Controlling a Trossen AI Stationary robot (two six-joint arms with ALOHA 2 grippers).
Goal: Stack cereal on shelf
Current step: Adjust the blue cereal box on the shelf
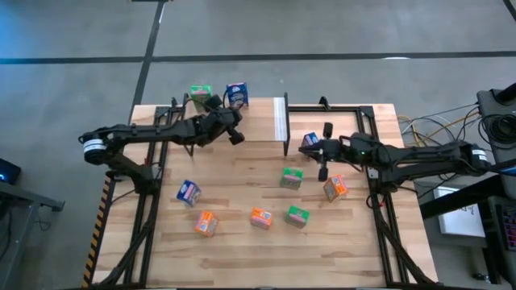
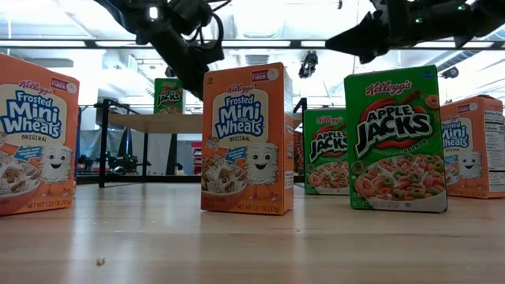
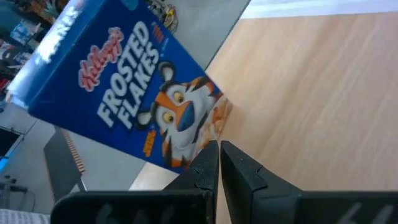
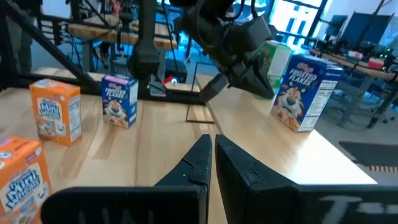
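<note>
The shelf (image 1: 258,121) stands along the table's far edge. A green cereal box (image 1: 201,94) and a blue Frosted Flakes box (image 1: 236,95) stand upright on its far side. My left gripper (image 1: 236,138) hovers shut over the shelf, just near of the blue box (image 3: 130,93), with nothing between its fingers (image 3: 208,163). My right gripper (image 1: 306,151) is shut and empty, held level above the table right of the shelf's white end (image 1: 280,118). It points at the left gripper (image 4: 208,93). Another blue box (image 1: 310,141) stands on the table close beside it.
Several more boxes stand on the table: blue (image 1: 189,192), orange (image 1: 206,223), orange (image 1: 260,217), green (image 1: 297,216), green (image 1: 291,179) and orange (image 1: 335,188). Black frame rails (image 1: 149,193) run along both sides of the table. Bare wood lies near the front edge.
</note>
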